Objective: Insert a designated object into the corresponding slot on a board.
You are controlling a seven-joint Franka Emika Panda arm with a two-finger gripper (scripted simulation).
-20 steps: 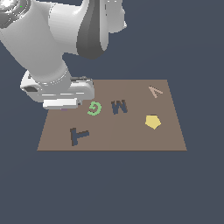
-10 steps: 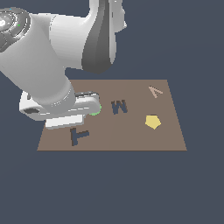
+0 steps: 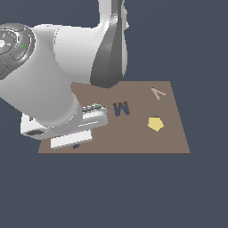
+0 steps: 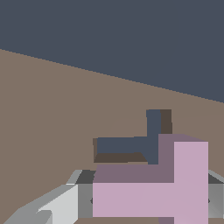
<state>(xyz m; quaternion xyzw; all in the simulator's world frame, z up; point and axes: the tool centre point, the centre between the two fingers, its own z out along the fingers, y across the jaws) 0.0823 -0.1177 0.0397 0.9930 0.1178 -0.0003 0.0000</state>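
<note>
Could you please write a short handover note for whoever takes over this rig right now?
Hand: shut on the pink T block, held between its fingers.
Position: block hangs above the brown board, just short of the dark T-shaped slot; the arm hides the slot in the exterior view.
Done: block picked up and carried near the slot.
Left: line it up over the slot, lower it in, release.
Nearby: M-shaped recess, yellow pentagon.

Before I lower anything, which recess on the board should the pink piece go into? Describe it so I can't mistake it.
On the brown board, look just beyond the pink T block held in the pincer in the wrist view. The dark T-shaped recess lies there. Unlike the dark M-shaped recess by the yellow pentagon, it is one bar with one stem.
</note>
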